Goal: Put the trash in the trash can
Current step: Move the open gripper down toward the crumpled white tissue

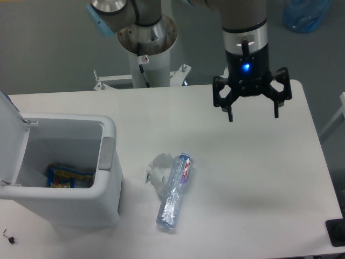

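Note:
A crushed clear plastic bottle point(174, 191) with a red-blue label and pale blue cap lies on the white table, near the middle front. A crumpled white paper tissue point(157, 169) lies touching its left side. The trash can point(105, 162), a white bin with its lid flipped open at the left, stands at the left front; a blue-yellow snack packet point(66, 176) lies inside it. My gripper point(253, 117) hangs open above the table's right rear, well up and to the right of the bottle, with nothing between its fingers.
The arm's base column point(146, 48) rises behind the table's rear edge. A blue bag point(306, 15) lies on the floor at the far right rear. A small dark object point(335, 233) sits off the table's front right corner.

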Robot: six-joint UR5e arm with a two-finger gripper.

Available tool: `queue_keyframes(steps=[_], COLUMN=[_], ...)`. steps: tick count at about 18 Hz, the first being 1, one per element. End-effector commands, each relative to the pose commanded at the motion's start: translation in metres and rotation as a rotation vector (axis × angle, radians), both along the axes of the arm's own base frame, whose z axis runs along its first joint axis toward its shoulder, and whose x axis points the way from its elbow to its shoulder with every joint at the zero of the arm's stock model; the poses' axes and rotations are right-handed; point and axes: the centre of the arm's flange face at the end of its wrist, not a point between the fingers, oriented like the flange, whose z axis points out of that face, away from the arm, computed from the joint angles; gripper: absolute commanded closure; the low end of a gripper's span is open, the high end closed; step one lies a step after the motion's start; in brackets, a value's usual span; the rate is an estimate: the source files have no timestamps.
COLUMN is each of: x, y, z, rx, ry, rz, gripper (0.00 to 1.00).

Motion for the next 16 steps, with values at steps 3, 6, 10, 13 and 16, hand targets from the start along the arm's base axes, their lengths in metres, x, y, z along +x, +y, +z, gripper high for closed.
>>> queue_keyframes(steps=[3,6,10,13,16], x=[0.001,0.003,0.009,0.021,0.035], y=[0.0,0.002,0.007,0.012,0.015], z=[-0.001,-0.005,-0.027,-0.056,-0.08], rx=[0.0,-0.002,-0.013,-0.004,-0.009], ry=[0.002,-0.01,-0.044,-0.032,-0.042], rz=[0.001,0.008,-0.012,-0.026,-0.037], gripper=[0.0,0.0,0.0,0.0,0.0])
